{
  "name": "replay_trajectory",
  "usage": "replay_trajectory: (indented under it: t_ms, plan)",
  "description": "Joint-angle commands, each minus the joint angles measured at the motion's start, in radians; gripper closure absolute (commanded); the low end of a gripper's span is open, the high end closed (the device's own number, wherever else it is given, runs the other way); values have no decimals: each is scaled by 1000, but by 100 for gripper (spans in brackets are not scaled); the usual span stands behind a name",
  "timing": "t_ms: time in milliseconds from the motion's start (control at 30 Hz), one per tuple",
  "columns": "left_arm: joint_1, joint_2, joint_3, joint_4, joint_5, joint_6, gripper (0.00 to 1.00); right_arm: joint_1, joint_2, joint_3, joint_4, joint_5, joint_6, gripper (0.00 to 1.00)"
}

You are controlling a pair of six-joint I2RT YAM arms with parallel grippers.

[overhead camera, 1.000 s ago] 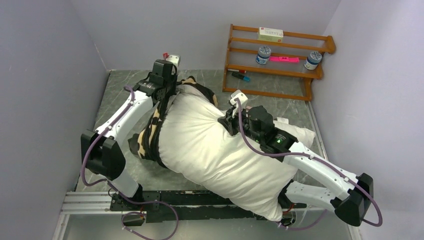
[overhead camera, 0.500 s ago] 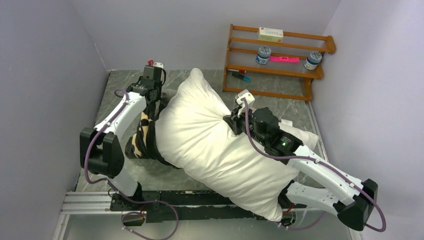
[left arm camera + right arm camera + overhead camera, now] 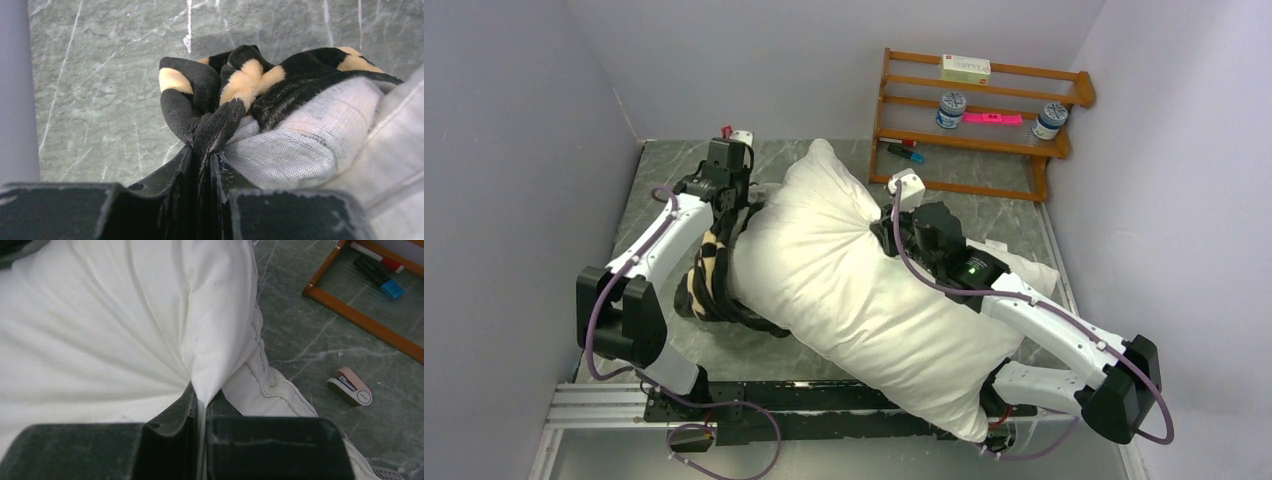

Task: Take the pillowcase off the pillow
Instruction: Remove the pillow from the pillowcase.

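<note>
The left gripper [image 3: 202, 156] pinches a plush fold of the pillowcase [image 3: 240, 82] between jaws that are almost closed. The rest bunches just beyond its fingertips, against the pillow [image 3: 844, 280] on its right. The right gripper [image 3: 200, 399] is clamped tight on a gathered pleat of the pillow, which spreads ahead and to its left.

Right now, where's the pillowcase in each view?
Top external: pillowcase bunched left of the pillow, under the left arm.
Left wrist: centre, pinched in the left gripper.
Right wrist: not in it.
Shared landmark: grey marble table.
</note>
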Motion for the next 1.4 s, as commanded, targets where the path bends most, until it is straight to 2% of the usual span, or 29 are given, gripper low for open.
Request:
replay_trajectory:
  t_ms: [0,67,200,300,433,500,667,833,1067,1167,1267,1367]
  plan:
    - [-3,-56,-21,56,59,-15,81,-4,11,46,-116,-52,-45,100]
    - [-3,-60,-37,64,86,-22,82,-3,16,68,-138,-105,-92,90]
    - [-5,-63,-58,67,110,-28,84,2,16,122,-185,-167,-188,51]
    - [-5,-68,-65,70,106,-28,84,19,15,173,-212,-205,-261,29]
    - [-5,-68,-66,73,115,-29,85,92,5,216,-189,-211,-341,12]
    - [-5,-66,-66,73,121,-29,85,147,19,243,-192,-211,-368,8]
    - [-5,-64,-68,74,141,-32,85,305,110,311,-215,-174,-406,3]
    - [-5,-66,-70,76,145,-34,85,441,237,351,-216,-41,-427,0]
    - [-6,-68,-69,76,150,-34,85,498,403,386,-240,55,-440,0]
    - [-6,-71,-70,77,150,-35,85,498,454,367,-245,162,-454,0]
    - [-6,-76,-69,79,148,-35,85,491,478,327,-225,281,-453,11]
    - [-7,-81,-69,79,160,-38,81,465,461,288,-212,300,-443,37]
